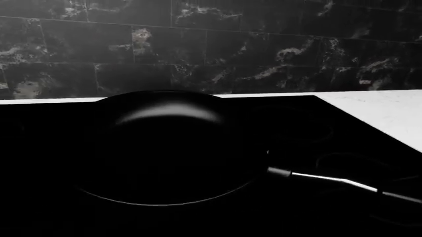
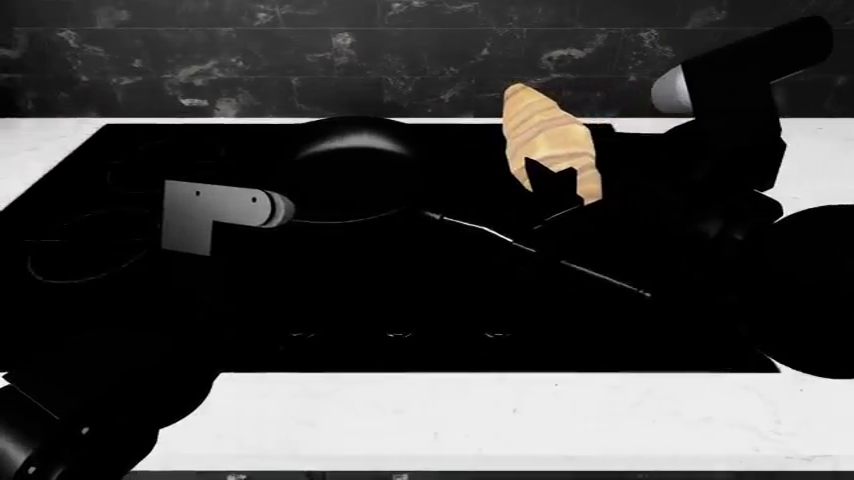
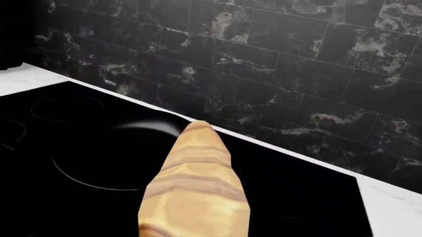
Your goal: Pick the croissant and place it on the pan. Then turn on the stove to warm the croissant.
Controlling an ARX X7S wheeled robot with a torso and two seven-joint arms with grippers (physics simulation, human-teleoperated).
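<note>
The golden-brown croissant (image 2: 545, 135) hangs in the air over the black stove (image 2: 200, 300), just right of the pan (image 2: 354, 160). My right gripper (image 2: 550, 185) is shut on its lower end. From the right wrist camera the croissant (image 3: 197, 187) fills the foreground, with the pan (image 3: 105, 158) beyond it. The pan (image 1: 165, 148) shows in the left wrist view with nothing in it, its thin handle (image 1: 329, 178) pointing to the right. My left arm (image 2: 214, 215) hovers over the stove's left side. Its jaws blend into the black glass.
White countertop (image 2: 467, 420) surrounds the stove (image 1: 329, 128) in front and on both sides. A dark marbled tile wall (image 2: 267, 50) rises right behind it. Small touch-control marks (image 2: 394, 335) line the stove's front edge. The pan handle (image 2: 534, 250) slants toward the front right.
</note>
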